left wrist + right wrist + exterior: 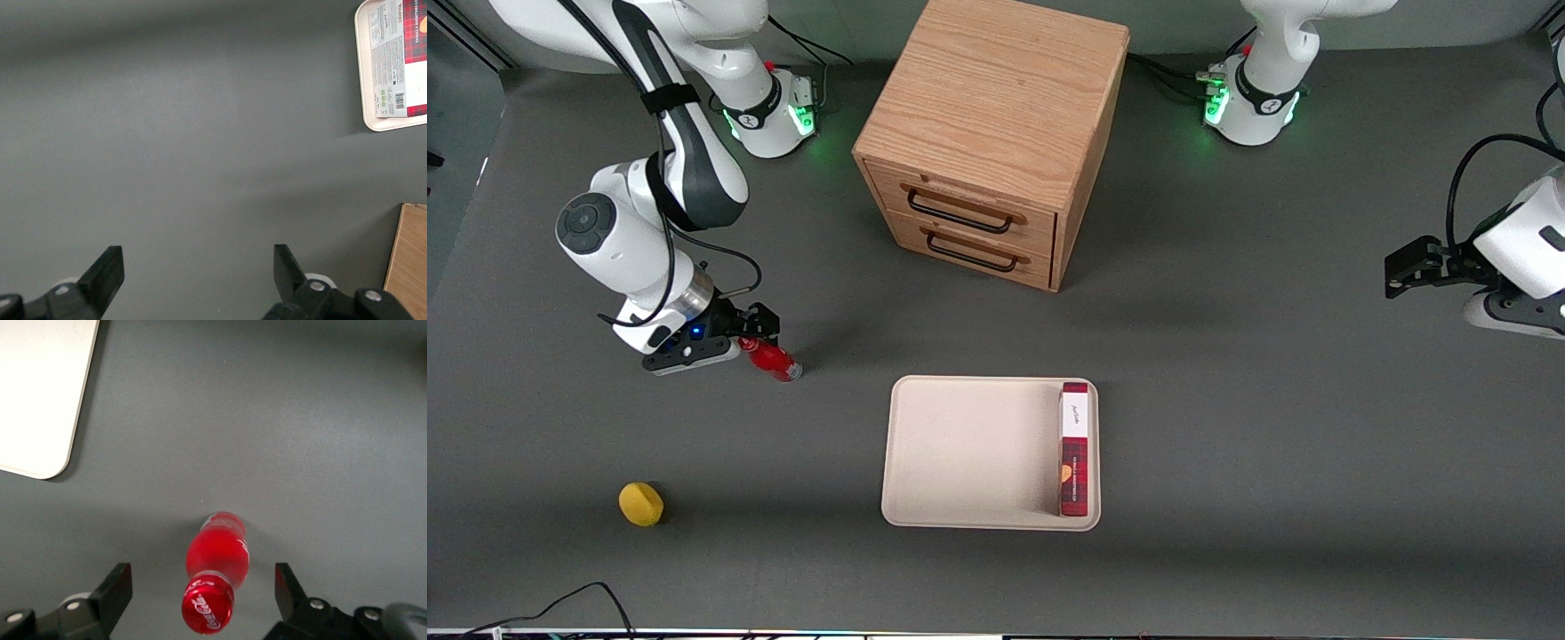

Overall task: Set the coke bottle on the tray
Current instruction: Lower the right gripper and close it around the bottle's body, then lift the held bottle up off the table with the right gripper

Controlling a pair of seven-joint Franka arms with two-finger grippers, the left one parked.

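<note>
The coke bottle (773,358) is a small red bottle with a red cap. It stands upright on the grey table toward the working arm's end. In the right wrist view the bottle (216,570) points its cap at the camera. My gripper (740,338) is open and low over the cap end; its two black fingers (117,588) stand apart on either side of the cap without touching it. The beige tray (960,449) lies nearer the front camera, toward the table's middle; one corner of it shows in the right wrist view (40,393).
A long red plaid box (1076,449) lies in the tray along one rim. A wooden two-drawer cabinet (996,133) stands farther from the front camera than the tray. A yellow ball (641,504) lies near the table's front edge.
</note>
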